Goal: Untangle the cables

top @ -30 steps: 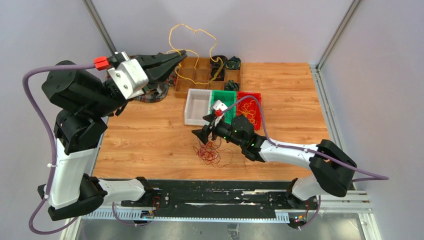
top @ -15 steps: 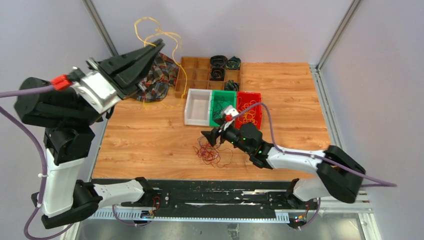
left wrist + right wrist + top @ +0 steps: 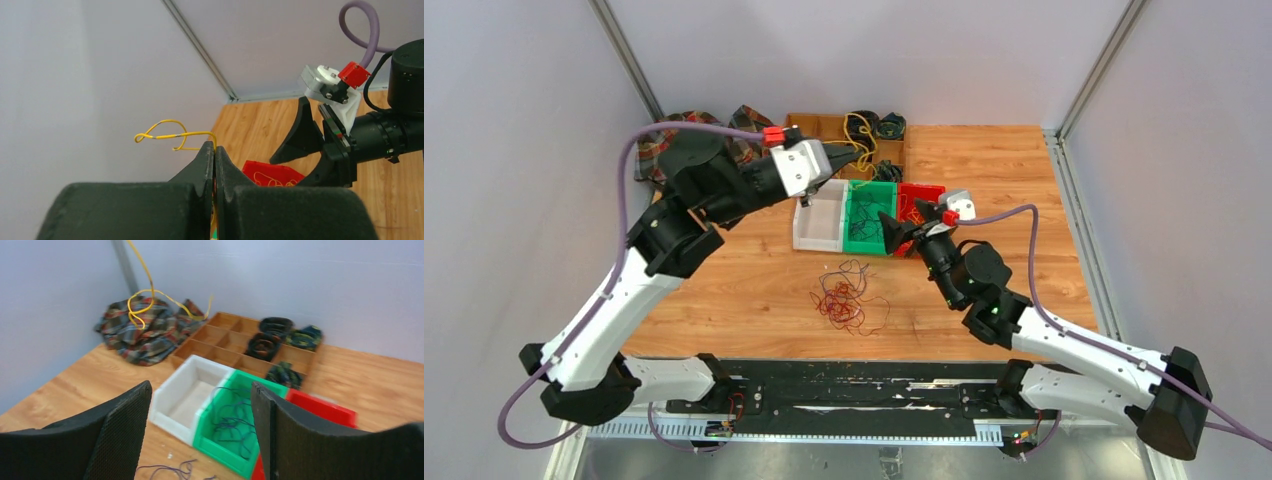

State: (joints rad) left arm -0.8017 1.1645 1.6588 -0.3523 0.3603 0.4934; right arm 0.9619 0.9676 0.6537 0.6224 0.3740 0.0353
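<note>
The wooden tabletop (image 3: 724,270) carries everything, and the green bin (image 3: 859,248) near its middle serves as the mark. The left arm (image 3: 629,290) reaches in from the left of the green bin. Its left pincer (image 3: 214,150) is pressed together on a single yellow cable (image 3: 172,135), raised just beyond the bin's far edge. I judge it is held that high so the strand hangs free of the others.

The right arm (image 3: 1064,345) comes in from the right of the bin. Its right pincer (image 3: 200,390) hangs spread and empty at the bin's near right side, probably ready to take the next strand.

Far to the left of the green bin, a plaid cloth (image 3: 664,135) is bunched against the wall. Behind the bin sits a wooden tray (image 3: 220,337) of compartments, some holding dark coils. A white bin (image 3: 814,243) touches the green bin's left side and a red bin (image 3: 922,188) its right. The row looks like a sorting station, with dark strands lying in the green one and yellow loops in the red.

The remaining tangle of cables (image 3: 849,300), red and dark strands looped together, lies on the tabletop in front of the green bin and apart from it. Much of the work seems not yet done.
</note>
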